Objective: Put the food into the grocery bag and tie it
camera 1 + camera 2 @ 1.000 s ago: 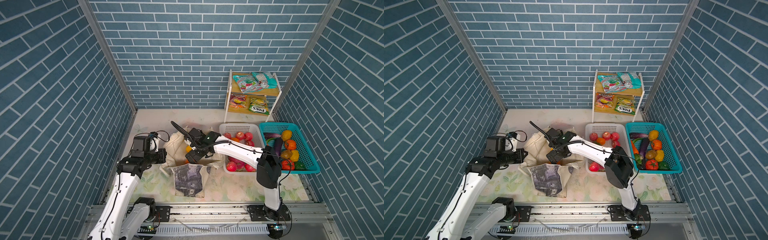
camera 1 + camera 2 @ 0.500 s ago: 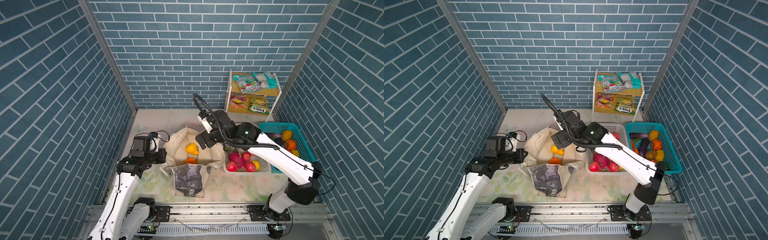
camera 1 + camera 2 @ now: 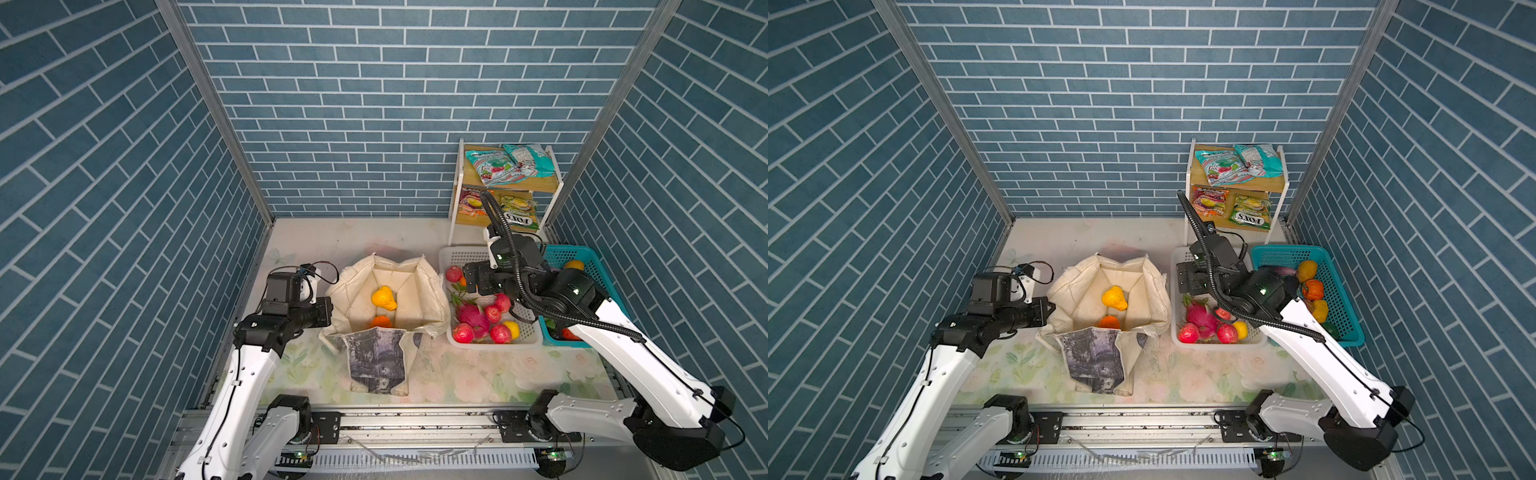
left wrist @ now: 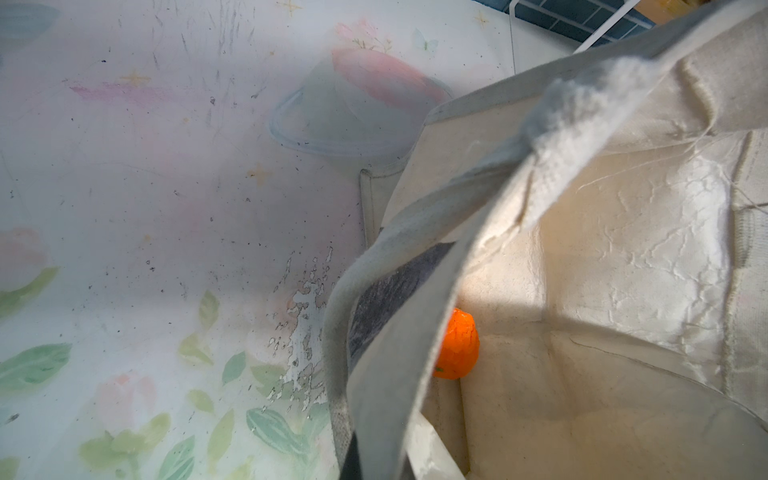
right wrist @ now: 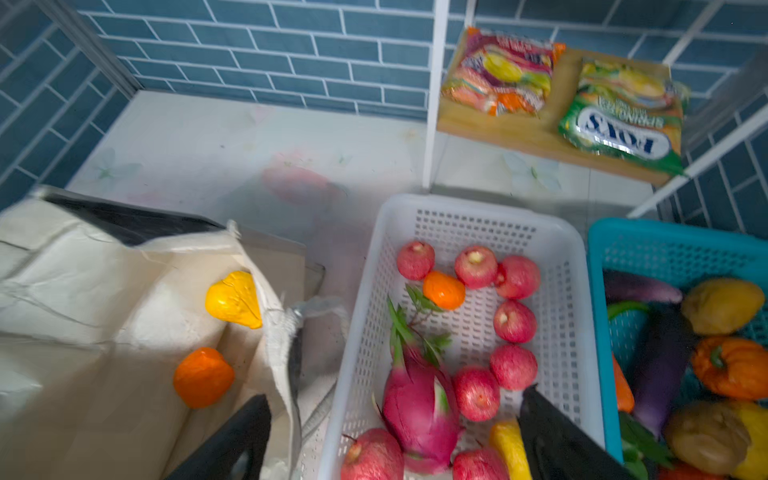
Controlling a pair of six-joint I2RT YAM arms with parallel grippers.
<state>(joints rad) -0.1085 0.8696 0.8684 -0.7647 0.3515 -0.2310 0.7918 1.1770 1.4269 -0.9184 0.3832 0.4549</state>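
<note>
The cream grocery bag (image 3: pixel 432 291) (image 3: pixel 1084 282) stands open in both top views, with a yellow fruit (image 3: pixel 384 298) (image 5: pixel 235 299) and an orange (image 3: pixel 381 321) (image 4: pixel 457 349) inside. My left gripper (image 3: pixel 328 311) (image 4: pixel 386 457) is shut on the bag's left rim (image 4: pixel 415 332), holding it up. My right gripper (image 3: pixel 478 280) (image 5: pixel 395 444) hangs open and empty above the white basket (image 3: pixel 457 253). Under it lie a pink dragon fruit (image 5: pixel 419 399) (image 3: pixel 1200 318) and several red apples (image 5: pixel 513 365). Teal snack packets (image 3: pixel 494 166) lie on the top shelf.
A teal basket (image 3: pixel 590 255) (image 5: pixel 598 249) to the right of the white one holds an aubergine (image 5: pixel 660 365) and other produce. A small white shelf (image 3: pixel 1187 199) with more packets (image 5: pixel 619 112) stands in the back right corner. Blue brick walls close in three sides.
My right gripper has lifted out of the bag and swung right over the white basket, leaving the yellow fruit in the bag. The left arm has not moved.
</note>
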